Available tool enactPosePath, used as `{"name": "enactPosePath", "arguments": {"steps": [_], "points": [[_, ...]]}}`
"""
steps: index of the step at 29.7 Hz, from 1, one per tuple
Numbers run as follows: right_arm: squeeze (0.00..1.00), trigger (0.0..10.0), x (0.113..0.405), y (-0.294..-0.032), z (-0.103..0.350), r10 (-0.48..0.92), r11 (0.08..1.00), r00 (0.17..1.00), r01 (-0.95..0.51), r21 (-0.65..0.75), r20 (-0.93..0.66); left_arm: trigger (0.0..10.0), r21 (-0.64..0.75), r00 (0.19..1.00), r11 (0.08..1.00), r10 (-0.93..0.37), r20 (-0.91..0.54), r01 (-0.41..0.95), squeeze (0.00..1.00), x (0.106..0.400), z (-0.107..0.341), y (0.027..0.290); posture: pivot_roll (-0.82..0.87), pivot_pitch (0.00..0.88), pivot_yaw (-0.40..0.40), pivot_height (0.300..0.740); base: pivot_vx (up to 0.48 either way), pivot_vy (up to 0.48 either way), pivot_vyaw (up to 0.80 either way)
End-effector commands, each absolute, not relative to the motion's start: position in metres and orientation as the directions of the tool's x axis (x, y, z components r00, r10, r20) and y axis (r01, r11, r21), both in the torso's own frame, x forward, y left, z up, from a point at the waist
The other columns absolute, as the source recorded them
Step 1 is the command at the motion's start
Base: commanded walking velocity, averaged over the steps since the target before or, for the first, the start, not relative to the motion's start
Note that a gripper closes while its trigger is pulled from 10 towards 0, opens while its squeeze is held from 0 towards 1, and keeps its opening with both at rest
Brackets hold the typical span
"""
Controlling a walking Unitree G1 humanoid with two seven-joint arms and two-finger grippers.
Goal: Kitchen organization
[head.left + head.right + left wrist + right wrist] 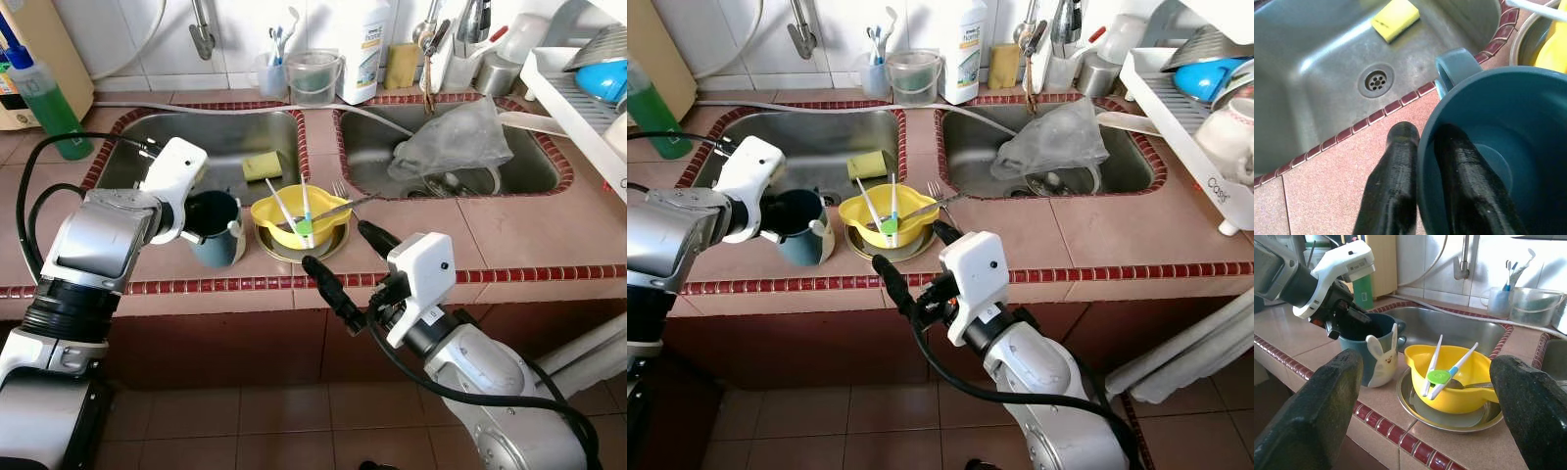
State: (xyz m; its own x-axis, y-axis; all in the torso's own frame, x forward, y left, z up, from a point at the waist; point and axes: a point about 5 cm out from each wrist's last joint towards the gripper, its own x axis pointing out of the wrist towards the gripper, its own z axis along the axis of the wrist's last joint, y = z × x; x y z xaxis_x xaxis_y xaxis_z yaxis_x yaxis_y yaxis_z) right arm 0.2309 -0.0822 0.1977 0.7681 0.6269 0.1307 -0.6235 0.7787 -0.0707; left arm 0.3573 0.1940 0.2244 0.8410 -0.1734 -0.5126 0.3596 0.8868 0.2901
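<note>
L gripper [1420, 147] clamped on blue mug [216, 227] rim; R gripper [338, 259] fingers apart, facing yellow bowl [1457, 377].

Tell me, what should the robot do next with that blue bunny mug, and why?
Probably lift it straight up. The left gripper already pinches the blue mug rim, one finger inside, one outside. It stands on the counter beside the yellow bowl, so rising clears that.
</note>
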Motion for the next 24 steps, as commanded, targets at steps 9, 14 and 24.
{"name": "enactPosePath", "arguments": {"steps": [9, 14, 24], "points": [[0.0, 10.0, 0.232, -0.0833, 0.2029, 0.625, 0.78, 0.766, -0.622, -0.07, 0.151, 0.0, 0.299, 0.835, 0.882, -0.168, -0.523, 0.364, 0.0, 0.3579, 0.2228, 0.1945, -0.08, 0.086, 0.04, 0.74, 0.0, 0.0, 0.0], [0.0, 10.0, 0.2326, -0.0839, 0.2032, 0.623, 0.781, 0.767, -0.621, -0.069, 0.153, 0.0, 0.3, 0.836, 0.881, -0.169, -0.522, 0.365, 0.0, 0.3577, 0.2229, 0.1946, -0.08, 0.087, 0.039, 0.74, 0.0, 0.0, 0.0], [0.0, 10.0, 0.2361, -0.0858, 0.2056, 0.614, 0.788, 0.772, -0.612, -0.072, 0.165, 0.0, 0.282, 0.864, 0.908, -0.144, -0.483, 0.309, 0.0, 0.3593, 0.2259, 0.2008, -0.08, 0.084, 0.032, 0.74, 0.0, 0.0, 0.0]]}}
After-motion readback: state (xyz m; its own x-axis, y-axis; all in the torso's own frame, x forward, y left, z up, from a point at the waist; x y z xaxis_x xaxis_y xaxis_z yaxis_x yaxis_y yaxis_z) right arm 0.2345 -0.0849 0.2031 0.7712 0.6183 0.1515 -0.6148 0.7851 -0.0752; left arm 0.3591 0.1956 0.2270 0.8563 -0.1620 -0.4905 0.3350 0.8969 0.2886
